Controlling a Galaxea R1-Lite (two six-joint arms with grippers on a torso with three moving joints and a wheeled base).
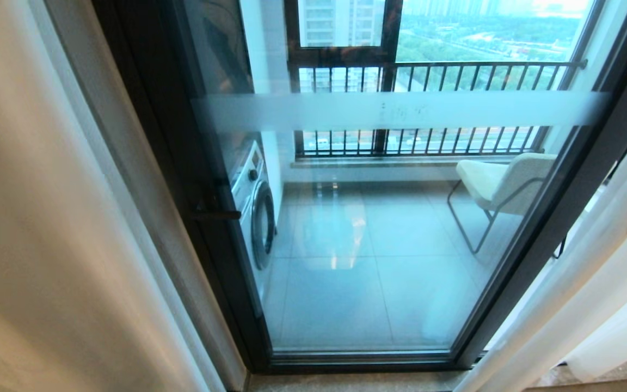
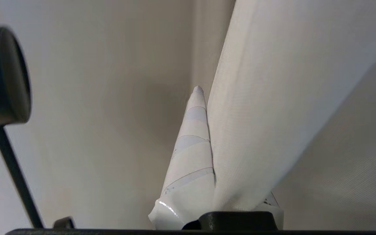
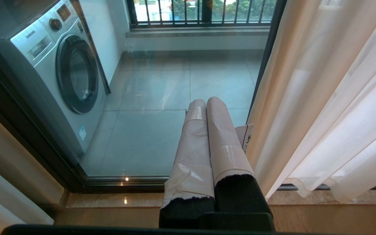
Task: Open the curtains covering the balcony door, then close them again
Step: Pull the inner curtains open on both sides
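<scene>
Curtains [image 1: 47, 228]: drawn apart into 2 groups; 1 cream panel fills the head view from 7 to 11 o'clock, 1 white sheer panel hangs at 3 to 5 o'clock.
Balcony door [image 1: 379, 228]: uncovered at the centre of the head view; dark frame, clear glass, 1 frosted band across the upper part.
Left gripper [image 2: 204, 137]: outside the head view; in the left wrist view its taped fingers [image 2: 189, 163] are clamped on 1 fold of the curtains, with fabric emerging from between them and running up past the tips.
Right gripper [image 3: 207, 137]: outside the head view; both taped fingers pressed together, nothing between them, aimed at the glass, just beside the white panel at its 3 o'clock.
Hem: wavy bottom edge of the white panel lies above the stone threshold [image 3: 109, 199].
Washing machine [image 3: 60, 75]: behind the glass, at 10 o'clock in the right wrist view.
Chair [image 1: 501, 185]: on the balcony, at 2 to 3 o'clock in the head view.
Railing [image 1: 428, 76]: black bars beyond the glass, at 12 o'clock.
</scene>
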